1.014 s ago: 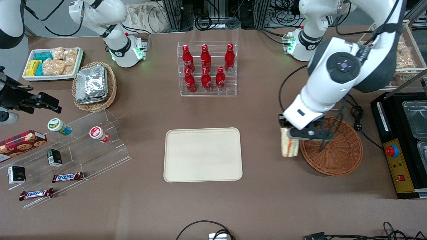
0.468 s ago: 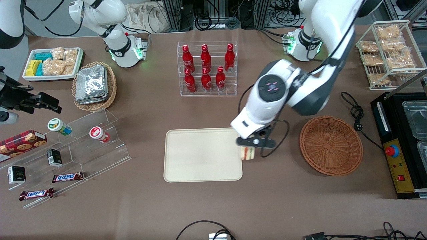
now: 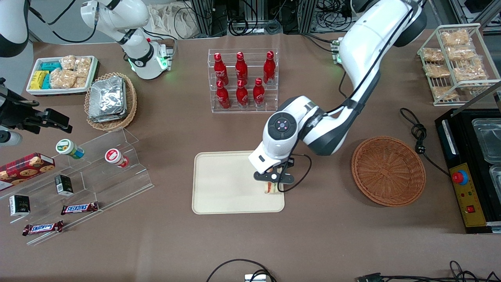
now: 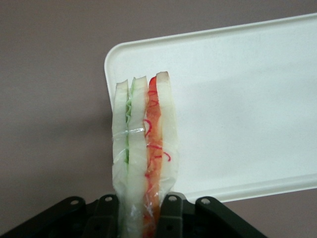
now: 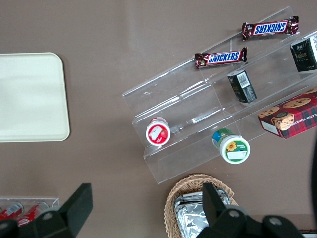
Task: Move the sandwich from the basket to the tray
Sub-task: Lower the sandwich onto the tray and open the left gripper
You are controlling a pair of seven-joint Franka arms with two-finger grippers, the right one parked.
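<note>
Within a few seconds the gripper (image 3: 273,183), pinching the sandwich (image 3: 270,188), has travelled from the basket (image 3: 388,170) to the tray (image 3: 227,184). It now hangs over the tray's four o'clock corner. Only lowering and release seem left.

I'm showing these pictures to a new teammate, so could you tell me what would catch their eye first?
First, the working arm's tool, shut on the wrapped sandwich and hanging over the cream tray, near the tray's edge toward the basket. Next, the empty reddish-brown basket beside the tray, toward the working arm's end. Then the red bottles in a clear rack, farther from the front camera.
</note>
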